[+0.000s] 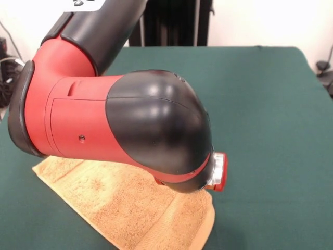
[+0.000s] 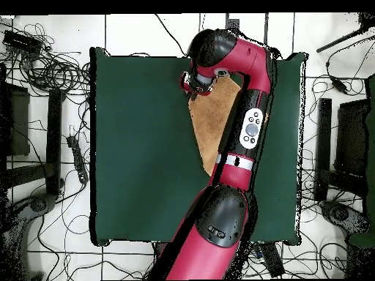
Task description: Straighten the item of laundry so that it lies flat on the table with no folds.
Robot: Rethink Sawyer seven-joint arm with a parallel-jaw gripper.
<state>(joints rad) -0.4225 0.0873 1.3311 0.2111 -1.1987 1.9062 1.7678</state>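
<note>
The golden-orange item of laundry [image 1: 130, 208] lies on the dark green table [image 1: 260, 104] near its front edge, with a rounded fold along its right side. The bulky red and black arm [image 1: 130, 125] hangs right over it and hides its far part and the gripper. In the overhead view the item of laundry [image 2: 212, 121] shows as a long tapering patch beside the arm, on the table [image 2: 139, 146]. The gripper [image 2: 193, 81] sits at the patch's top left corner, close to the table's top edge. Whether it holds the cloth is hidden.
The arm [image 2: 245, 132] stretches up the right half of the table. Tangled cables [image 2: 51, 69] and dark equipment [image 2: 348, 146] lie on the floor on both sides. Black stands [image 1: 177, 21] rise behind the table's far edge.
</note>
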